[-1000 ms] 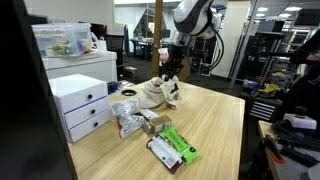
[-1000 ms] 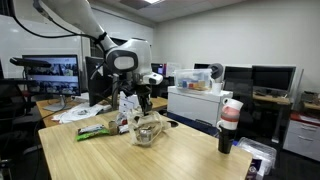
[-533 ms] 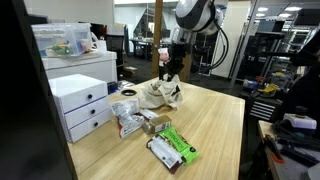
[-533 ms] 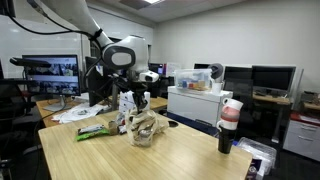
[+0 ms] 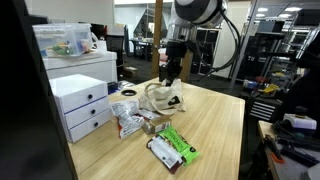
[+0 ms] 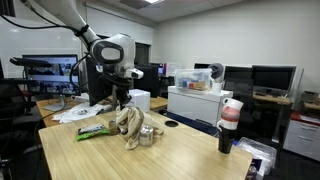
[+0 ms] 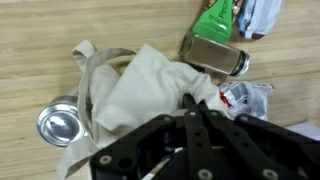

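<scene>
Gripping the cloth bag (image 6: pixel 127 125) in the shut pincer (image 6: pixel 120 100), hanging toward the counter (image 6: pixel 185 155); next, probably letting go of it.

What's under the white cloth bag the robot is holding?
Wooden table and a silver can peeking out at the edge of the cloth bag, which the gripper pinches. Anything beneath its folds is hidden.

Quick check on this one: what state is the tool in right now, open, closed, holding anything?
Tool: closed, gripping the cream cloth bag, which hangs from it.
</scene>
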Motion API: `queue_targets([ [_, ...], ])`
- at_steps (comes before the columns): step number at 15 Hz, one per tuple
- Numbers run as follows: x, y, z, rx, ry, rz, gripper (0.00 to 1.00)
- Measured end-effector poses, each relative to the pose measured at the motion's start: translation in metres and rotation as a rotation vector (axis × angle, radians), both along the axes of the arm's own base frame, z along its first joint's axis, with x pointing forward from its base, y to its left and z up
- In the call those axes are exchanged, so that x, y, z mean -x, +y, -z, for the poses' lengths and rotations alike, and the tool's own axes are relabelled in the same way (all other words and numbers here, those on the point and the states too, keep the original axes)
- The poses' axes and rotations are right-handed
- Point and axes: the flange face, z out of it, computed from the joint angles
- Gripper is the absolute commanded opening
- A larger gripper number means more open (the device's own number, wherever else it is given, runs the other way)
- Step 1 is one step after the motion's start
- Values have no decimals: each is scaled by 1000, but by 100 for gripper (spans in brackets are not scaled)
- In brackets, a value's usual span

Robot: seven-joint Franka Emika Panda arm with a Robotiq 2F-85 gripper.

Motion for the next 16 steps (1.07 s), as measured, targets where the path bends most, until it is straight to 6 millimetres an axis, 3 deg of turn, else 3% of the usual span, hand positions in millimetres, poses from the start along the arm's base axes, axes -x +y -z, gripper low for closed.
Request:
queue_targets([
  [5,7,37,5,29,64,-120,1],
  [16,27,72,35,224,154,-386,1],
])
